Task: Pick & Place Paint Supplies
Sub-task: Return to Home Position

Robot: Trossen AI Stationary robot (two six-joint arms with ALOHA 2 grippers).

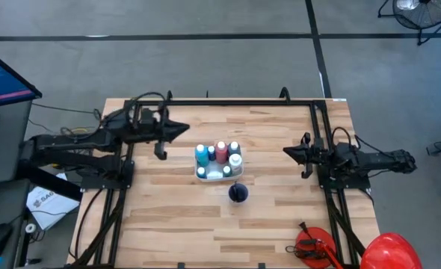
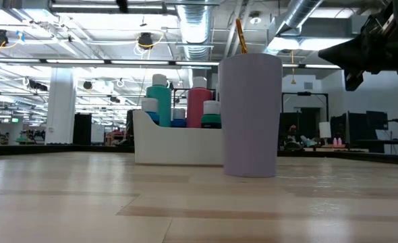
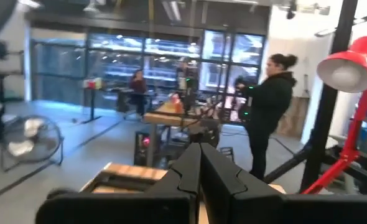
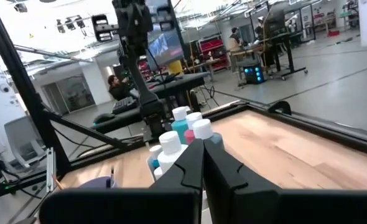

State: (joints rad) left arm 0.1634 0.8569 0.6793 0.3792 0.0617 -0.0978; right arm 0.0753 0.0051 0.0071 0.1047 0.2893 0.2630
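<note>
The sorting looks finished and the step in hand seems to be the retreat to rest: the left gripper (image 1: 182, 130) hangs over the far left part of the light wooden counter (image 1: 176, 217), its fingers pressed together on nothing, as the left wrist view shows; the right gripper (image 1: 288, 152) hangs over the right part, likewise pressed together and empty; both stand well apart from the supplies. The white plastic bin (image 2: 175, 145) sits mid-counter holding the capped bottles upright, among them a light blue paint bottle (image 1: 202, 155) and a red paint bottle (image 1: 221, 152); the blue cup (image 1: 238, 193) stands just beside the bin on the near side, a gold brush handle (image 2: 241, 37) poking from its mouth. What remains, I judge, is only to fold the left arm back toward its own side, the right arm being already at rest; bare wood lies between each gripper and the bin, so there is room; the red dome (image 1: 391, 250) and red tool with a black handle (image 1: 314, 245) sit off at the near right corner, apart from either arm.
</note>
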